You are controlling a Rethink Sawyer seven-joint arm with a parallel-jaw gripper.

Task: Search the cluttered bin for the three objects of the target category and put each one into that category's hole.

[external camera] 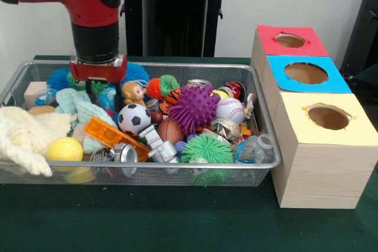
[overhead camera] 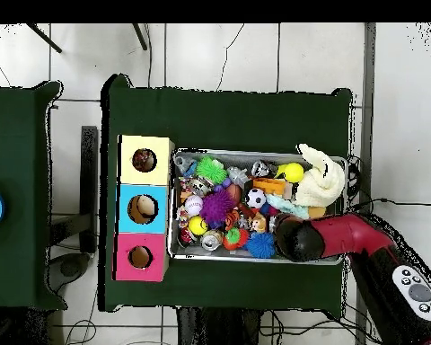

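Target category isn't spelled out, so I'm guessing balls: the soccer ball (external camera: 134,118) sits mid-bin, the baseball (external camera: 230,110) is further toward the boxes, and the yellow ball (external camera: 64,149) is at the front by the cream cloth (external camera: 26,137). My claw (external camera: 98,75) is down at the back of the wire bin (external camera: 177,172), beside the blue spiky stuff, and I honestly can't tell if it's spread or pinched. Best bet: come straight down on one exposed ball and avoid snagging the cloth. The red (external camera: 290,40), blue (external camera: 306,72) and yellow (external camera: 328,117) holes are beside the bin.
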